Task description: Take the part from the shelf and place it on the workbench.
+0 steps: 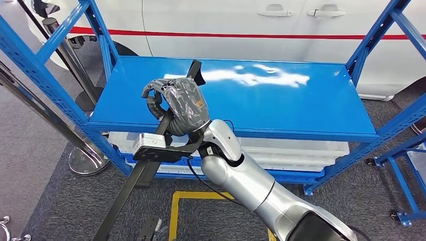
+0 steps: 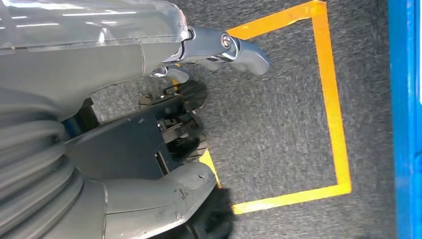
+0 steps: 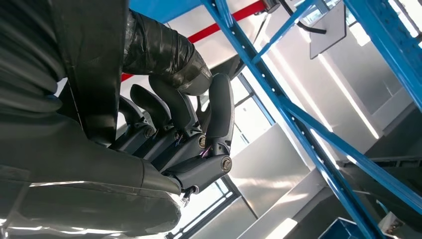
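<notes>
Blue shelf point(image 1: 281, 95) stood in front. Right hand point(image 1: 176, 103) had its fingers point(image 3: 174, 107) wrapped around the long black part point(image 1: 145, 165), slanting from shelf edge to floor.

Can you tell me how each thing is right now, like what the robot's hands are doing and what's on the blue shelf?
Long black bar-shaped part: held in the right hand, tilted, its top end over the shelf.
Right hand: fingers wrapped around the part.
Left hand: hangs over the floor, holds nothing, fingers partly curled.
Blue metal shelf: top board bare and shiny.
Yellow tape square: flat on the grey carpet.
</notes>
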